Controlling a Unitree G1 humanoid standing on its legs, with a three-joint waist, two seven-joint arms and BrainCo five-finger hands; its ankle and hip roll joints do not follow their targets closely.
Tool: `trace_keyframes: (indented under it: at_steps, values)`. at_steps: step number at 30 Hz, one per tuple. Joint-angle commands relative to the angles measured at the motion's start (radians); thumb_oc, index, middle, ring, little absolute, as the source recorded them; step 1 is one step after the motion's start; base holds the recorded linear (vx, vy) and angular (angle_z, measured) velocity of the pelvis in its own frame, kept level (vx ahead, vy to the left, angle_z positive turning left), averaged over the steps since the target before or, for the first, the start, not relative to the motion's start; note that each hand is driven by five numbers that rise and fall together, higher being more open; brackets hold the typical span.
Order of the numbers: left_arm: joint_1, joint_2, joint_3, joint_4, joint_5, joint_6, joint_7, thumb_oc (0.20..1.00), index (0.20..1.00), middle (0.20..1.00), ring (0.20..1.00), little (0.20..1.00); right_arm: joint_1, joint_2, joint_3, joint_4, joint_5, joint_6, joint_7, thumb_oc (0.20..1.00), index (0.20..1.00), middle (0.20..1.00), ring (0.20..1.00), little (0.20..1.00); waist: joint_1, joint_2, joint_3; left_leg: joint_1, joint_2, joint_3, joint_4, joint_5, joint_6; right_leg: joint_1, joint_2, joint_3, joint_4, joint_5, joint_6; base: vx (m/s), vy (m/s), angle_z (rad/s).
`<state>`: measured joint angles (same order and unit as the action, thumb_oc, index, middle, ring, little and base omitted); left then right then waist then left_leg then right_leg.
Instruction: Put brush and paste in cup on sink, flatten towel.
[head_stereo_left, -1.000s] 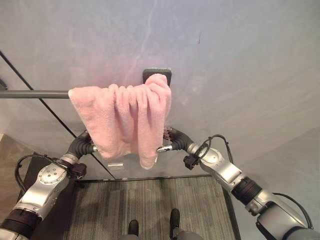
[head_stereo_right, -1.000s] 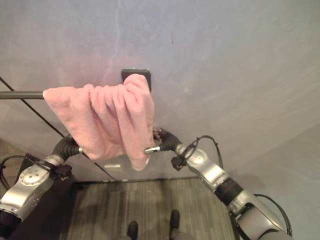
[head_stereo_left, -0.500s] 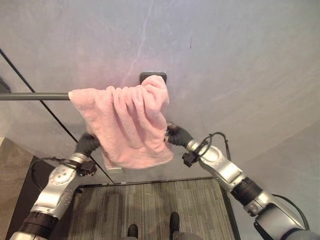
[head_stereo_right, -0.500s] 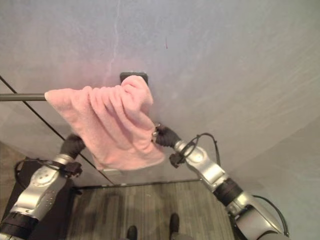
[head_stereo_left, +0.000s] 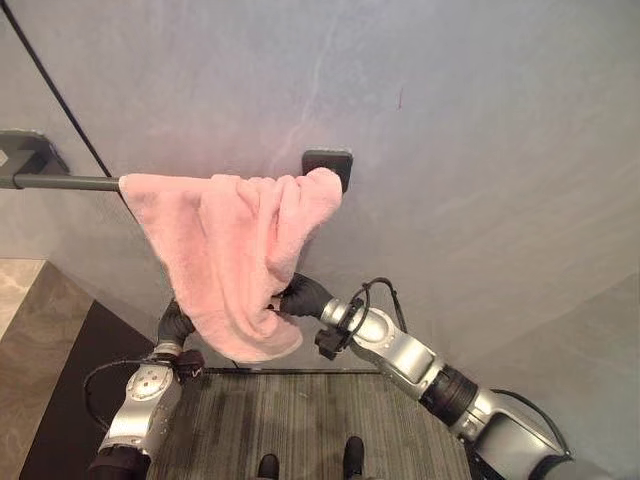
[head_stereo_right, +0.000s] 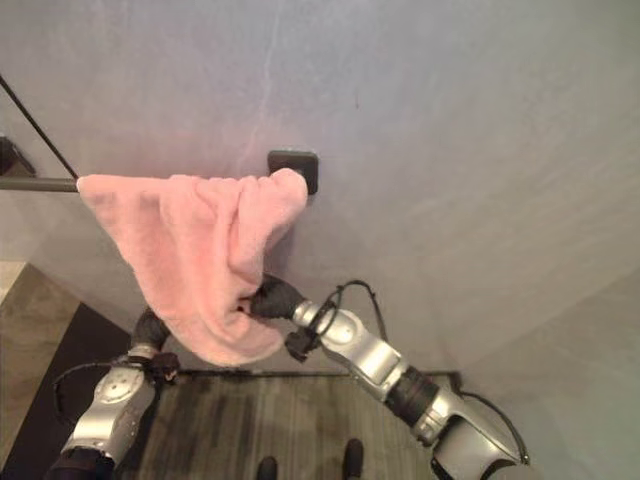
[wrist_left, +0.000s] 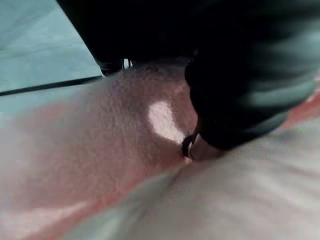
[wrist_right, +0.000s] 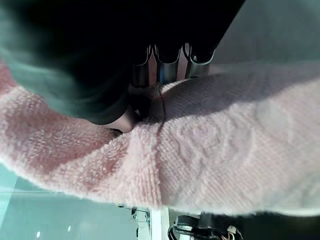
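Observation:
A pink towel (head_stereo_left: 235, 250) hangs bunched in folds over a grey rail (head_stereo_left: 60, 182) on the wall, its bottom edge drooping low. My right hand (head_stereo_left: 303, 297) is at the towel's lower right edge; in the right wrist view its fingers (wrist_right: 165, 65) curl into a fold of the towel (wrist_right: 225, 150) and pinch it. My left hand (head_stereo_left: 176, 322) is tucked under the towel's lower left edge, and the cloth hides most of it. Pink cloth (wrist_left: 100, 140) lies right against that hand in the left wrist view.
The rail ends at a dark bracket (head_stereo_left: 330, 160) on the right and a grey bracket (head_stereo_left: 25, 150) on the left. The grey wall stands close behind. Below are a striped floor mat (head_stereo_left: 300, 420), a dark surface (head_stereo_left: 60, 420) and beige tile (head_stereo_left: 20, 300).
The camera has shifted, so the left bracket now shows. My right hand has moved left and higher with the towel's edge. My left arm sits lower under the towel.

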<state>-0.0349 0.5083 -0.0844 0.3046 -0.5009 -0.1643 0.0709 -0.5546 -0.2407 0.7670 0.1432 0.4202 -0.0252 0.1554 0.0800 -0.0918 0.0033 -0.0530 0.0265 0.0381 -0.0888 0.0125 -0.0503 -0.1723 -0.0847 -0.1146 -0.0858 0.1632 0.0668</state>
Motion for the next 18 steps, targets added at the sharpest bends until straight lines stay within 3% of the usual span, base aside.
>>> trace_keyframes:
  at_steps: [1,3,8,13,18]
  values:
    - [-0.068,0.081,0.033,-0.071,0.035,-0.037,0.04,1.0,1.0,1.0,1.0,1.0,-0.06,-0.009,-0.064,-0.045,0.056,-0.028,-0.009,0.25,0.25,0.25,0.25,0.25,0.015,-0.005,0.028,0.01,-0.05,0.022,0.014,-0.025,0.05,0.083,-0.095,0.033,0.031,-0.021,0.114,-0.01,0.048,-0.02]
    - [-0.075,0.092,0.039,-0.087,0.058,-0.036,0.058,1.0,1.0,1.0,1.0,1.0,-0.067,-0.008,-0.063,-0.044,0.059,-0.028,-0.012,0.325,0.325,0.325,0.325,0.325,0.017,-0.004,0.027,0.012,-0.052,0.025,0.015,-0.027,0.052,0.084,-0.099,0.035,0.034,-0.018,0.115,0.0,0.035,-0.08]
    - [-0.01,0.138,0.107,-0.148,0.101,-0.029,0.05,1.0,1.0,1.0,1.0,1.0,-0.056,-0.027,-0.072,-0.056,0.039,-0.017,-0.001,0.366,0.366,0.366,0.366,0.366,0.022,0.008,0.02,0.019,-0.058,0.032,0.019,-0.033,0.056,0.086,-0.108,0.037,0.036,-0.017,0.119,0.01,0.026,-0.09]
    - [0.124,0.246,0.212,-0.193,0.178,-0.022,0.016,1.0,1.0,1.0,1.0,1.0,-0.052,-0.047,-0.093,-0.056,0.036,-0.017,0.014,0.36,0.36,0.36,0.36,0.36,0.041,0.023,0.02,0.019,-0.057,0.034,0.027,-0.038,0.056,0.087,-0.11,0.035,0.031,-0.018,0.12,0.0,0.0,0.0]
    - [0.166,0.279,0.262,-0.192,0.186,-0.025,0.009,1.0,1.0,1.0,1.0,1.0,-0.05,-0.054,-0.096,-0.061,0.037,-0.018,0.026,0.354,0.354,0.354,0.354,0.354,0.047,0.025,0.02,0.019,-0.054,0.035,0.032,-0.04,0.054,0.091,-0.11,0.032,0.026,-0.022,0.12,0.0,0.0,0.0]
